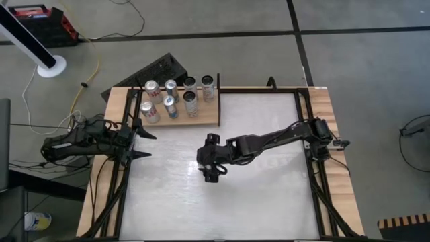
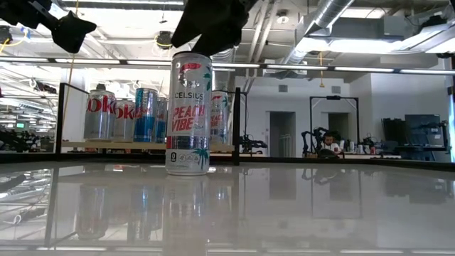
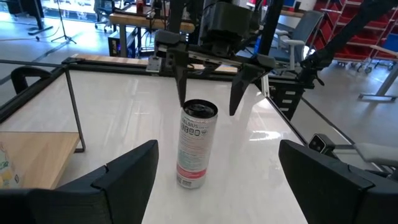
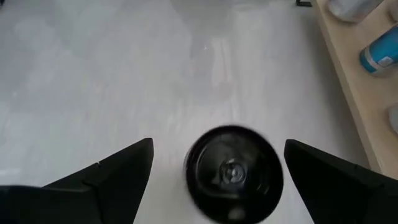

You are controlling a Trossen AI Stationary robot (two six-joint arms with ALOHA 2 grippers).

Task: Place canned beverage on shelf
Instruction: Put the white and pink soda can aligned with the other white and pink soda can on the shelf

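A tall white can (image 2: 188, 112) with the words "CELSIUS" and "PEACH VIBE" stands upright on the glossy white counter (image 1: 269, 195), near its middle and well apart from the shelf (image 1: 205, 115). The right end effector (image 3: 209, 84) hangs directly above this can — its two dark fingers (image 3: 181, 81) point downward and are spread wide, one at each side of the can's top. They do not touch the can; in the left wrist view the tips are just at the level of the dark lid. The right wrist view looks straight down on the round dark lid (image 4: 234, 172), which lies between the two open fingers.

The shelf is a light-wood board at the far left corner of the counter. Seven cans (image 1: 169, 98) stand on it in two rows, some red and white, some blue and silver. From the low view they appear behind the white can, on the board's raised edge.

The left end effector (image 1: 142, 140) waits over the left edge of the counter, just in front of the shelf, with its fingers spread wide and nothing between them. It points toward the middle of the counter, and its camera faces the white can and the right arm (image 1: 282, 138).
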